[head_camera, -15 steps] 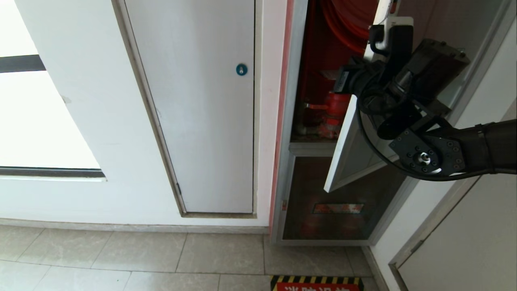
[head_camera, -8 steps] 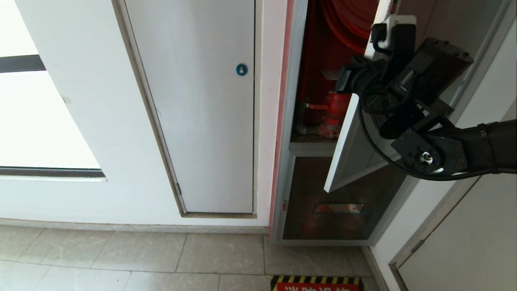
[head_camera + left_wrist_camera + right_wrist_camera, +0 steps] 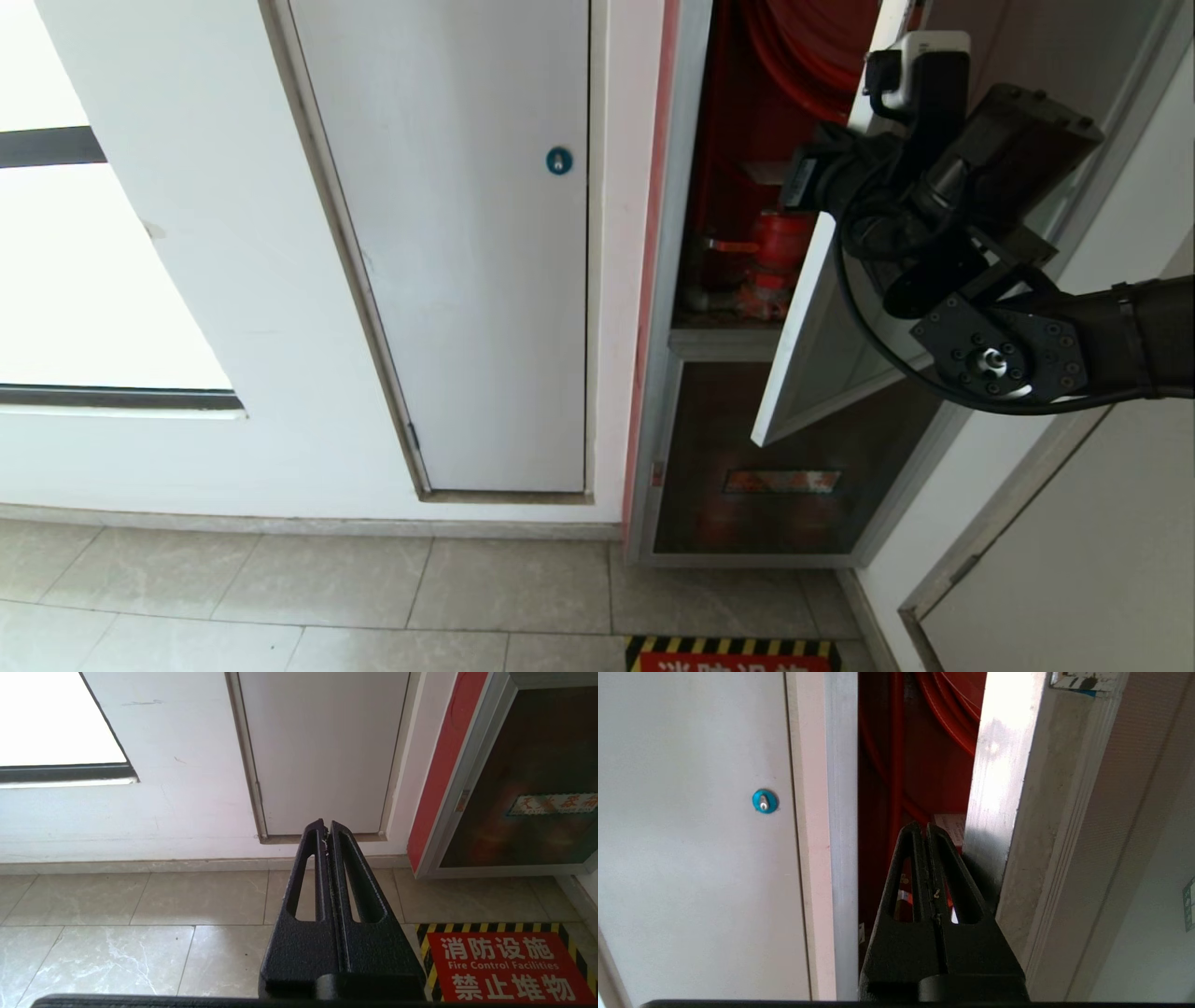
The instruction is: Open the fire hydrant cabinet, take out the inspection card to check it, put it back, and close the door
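- Starting on the left of the head view, we've got a bright window (image 3: 93, 271) set in the white wall, with beige floor tiles (image 3: 280, 597) running along below.
- Next over is the plain white panel (image 3: 467, 280) with its little blue round lock (image 3: 558, 161), sitting flush in its frame.
- Our left tool (image 3: 325, 828) only shows up in its own wrist view: fingers pressed tight together, nothing between them, hanging low over the floor tiles and pointing at the foot of the white panel.
- On the floor near it there's a red sign (image 3: 507, 963) with a yellow-black striped border, reading "Fire Control Facilities".
- Then the fire hydrant cabinet (image 3: 667, 280), silver frame with a red strip down its left side. It's standing open, and inside we can see the red hose reel (image 3: 803, 47) up top and the red valve (image 3: 780, 247) lower down.
- The lower dark glass panel (image 3: 784, 467) with the red rectangular label sits closed underneath.
- The door (image 3: 803, 345) is swung partway out toward us, hinged on the right, silver edge facing the camera.
- Our right tool (image 3: 922, 828) is up by the door's free edge, fingers pressed together and empty, tips poking into the gap between the cabinet frame and the door, just beside the door's edge.
- Can't really make out the inspection card from here.
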{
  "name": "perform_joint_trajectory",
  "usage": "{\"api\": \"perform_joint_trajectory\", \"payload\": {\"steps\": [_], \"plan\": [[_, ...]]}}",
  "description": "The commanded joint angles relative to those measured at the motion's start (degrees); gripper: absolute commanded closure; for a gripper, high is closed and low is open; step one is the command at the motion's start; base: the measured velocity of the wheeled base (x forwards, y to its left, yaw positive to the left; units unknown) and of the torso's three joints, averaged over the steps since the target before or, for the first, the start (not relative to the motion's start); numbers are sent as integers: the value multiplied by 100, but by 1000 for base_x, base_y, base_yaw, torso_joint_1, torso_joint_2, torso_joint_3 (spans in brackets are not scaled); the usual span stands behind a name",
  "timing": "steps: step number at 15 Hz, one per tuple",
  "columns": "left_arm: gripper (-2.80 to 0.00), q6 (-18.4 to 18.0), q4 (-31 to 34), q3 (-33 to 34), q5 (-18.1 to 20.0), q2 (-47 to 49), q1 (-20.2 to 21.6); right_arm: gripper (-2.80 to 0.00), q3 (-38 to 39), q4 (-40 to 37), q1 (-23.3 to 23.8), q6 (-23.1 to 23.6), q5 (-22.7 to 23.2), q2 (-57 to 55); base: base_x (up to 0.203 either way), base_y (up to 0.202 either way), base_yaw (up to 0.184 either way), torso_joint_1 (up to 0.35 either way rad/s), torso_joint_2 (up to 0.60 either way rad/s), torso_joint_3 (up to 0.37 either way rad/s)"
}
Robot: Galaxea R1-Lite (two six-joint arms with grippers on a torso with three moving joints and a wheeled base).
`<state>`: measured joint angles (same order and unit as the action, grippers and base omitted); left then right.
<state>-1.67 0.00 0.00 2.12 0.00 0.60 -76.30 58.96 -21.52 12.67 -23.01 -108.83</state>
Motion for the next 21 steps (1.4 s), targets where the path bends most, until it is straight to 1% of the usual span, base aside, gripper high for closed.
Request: {"api": "perform_joint_trajectory", "payload": {"steps": [1,11,15,18,21], "plan": [[0,0,0,2,-1,9,2,0,1,36,34,7,-19,10,0,0,0,0,0,0],[0,0,0,0,-1,9,2,0,182,54,87,-1,-19,145,0,0,0,0,0,0],[0,0,0,0,-1,0,2,0,565,89,87,-1,-28,396,0,0,0,0,0,0],[0,0,0,0,-1,9,2,0,914,400,101,7,-28,580,0,0,0,0,0,0],[0,0,0,6,-1,9,2,0,1239,456,203,7,-31,775,0,0,0,0,0,0]]}}
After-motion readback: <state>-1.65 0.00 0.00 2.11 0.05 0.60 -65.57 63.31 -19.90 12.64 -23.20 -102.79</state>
